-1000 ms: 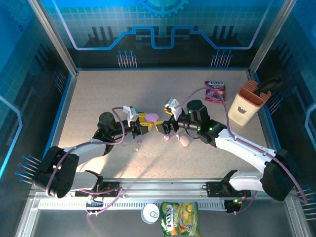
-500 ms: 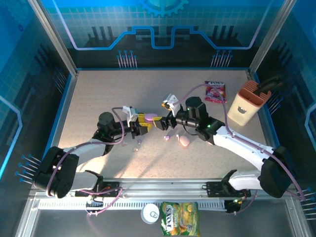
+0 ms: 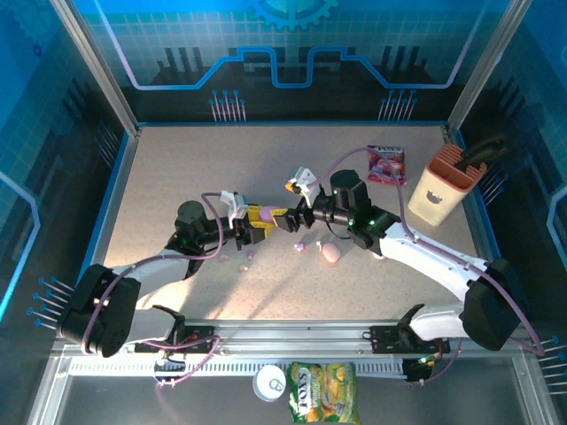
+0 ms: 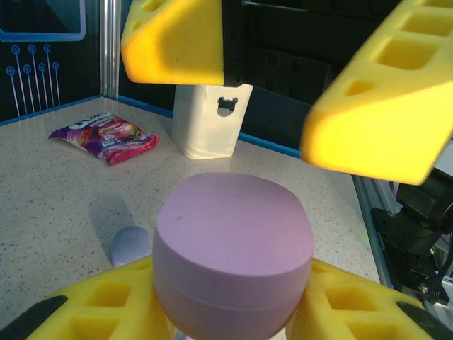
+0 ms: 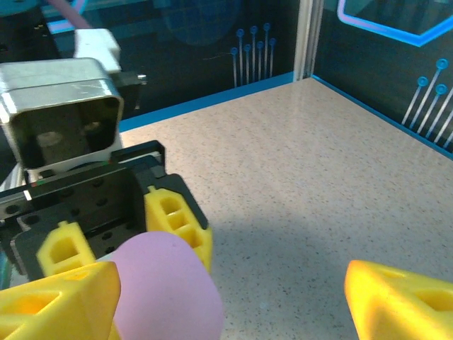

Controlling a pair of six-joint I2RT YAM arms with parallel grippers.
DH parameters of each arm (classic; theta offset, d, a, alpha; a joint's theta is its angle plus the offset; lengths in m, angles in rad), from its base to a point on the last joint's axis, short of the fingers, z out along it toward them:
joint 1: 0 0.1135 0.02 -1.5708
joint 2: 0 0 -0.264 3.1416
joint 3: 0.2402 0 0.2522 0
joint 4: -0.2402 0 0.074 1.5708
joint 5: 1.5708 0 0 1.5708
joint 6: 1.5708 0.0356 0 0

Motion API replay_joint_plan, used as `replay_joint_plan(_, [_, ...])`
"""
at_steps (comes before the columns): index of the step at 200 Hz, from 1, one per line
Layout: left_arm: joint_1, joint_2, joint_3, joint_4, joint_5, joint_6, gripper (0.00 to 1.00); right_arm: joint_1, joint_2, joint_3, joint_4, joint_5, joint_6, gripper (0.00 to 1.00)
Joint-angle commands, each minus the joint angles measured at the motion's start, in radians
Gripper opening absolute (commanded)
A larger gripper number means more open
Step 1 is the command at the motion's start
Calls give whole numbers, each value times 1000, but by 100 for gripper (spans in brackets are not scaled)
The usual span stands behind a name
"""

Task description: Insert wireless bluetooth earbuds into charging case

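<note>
Speckled beige laminate covers the table [image 3: 177,177], the largest thing in sight, and both arms reach in from its near edge to meet just left of centre. A cream holder [image 3: 436,193] stands upright at the far right edge with a dark handle sticking out of its top. A purple snack packet [image 3: 386,164] lies flat just to its left. Off the near edge, below the rail, sit a yellow candy bag [image 3: 322,392] and a round tin [image 3: 268,382] beside it. The left gripper [image 3: 260,221] is clamped on a lilac charging case [image 3: 267,212]. In the left wrist view the rounded case [image 4: 233,248] is seated between that gripper's two yellow fingers [image 4: 106,301] with its lid closed. The right gripper [image 3: 285,219] faces it nose to nose with its jaws spread wide. Its yellow fingers [image 5: 396,304] stand well apart on either side of the lilac case [image 5: 166,290], and I cannot tell whether either one touches it. A pink case [image 3: 330,252] lies on the table under the right forearm, apart from both grippers. The wireless bluetooth earbuds [image 3: 299,247] lie loose on the table just nearer than the meeting grippers. One sits beside the pink case and a few more are scattered under the left gripper, all too small to tell their colours apart.
</note>
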Motion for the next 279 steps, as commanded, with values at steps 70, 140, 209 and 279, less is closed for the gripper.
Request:
replay_joint_plan(70, [-1,-3,35,-4,20,14,39,20,47,44,-81,32,-122,84])
replay_joint_plan(140, [0,7,32,9,18,10,39,24,35,22,-41,-45,-140,85])
replay_joint_plan(209, [0,-2,26,7,17,9,39,26,37,12,-39,-31,-147,85])
replay_joint_plan(279, [-1,-15,19,-5,18,10,39,34,35,22,-76,-40,-185,85])
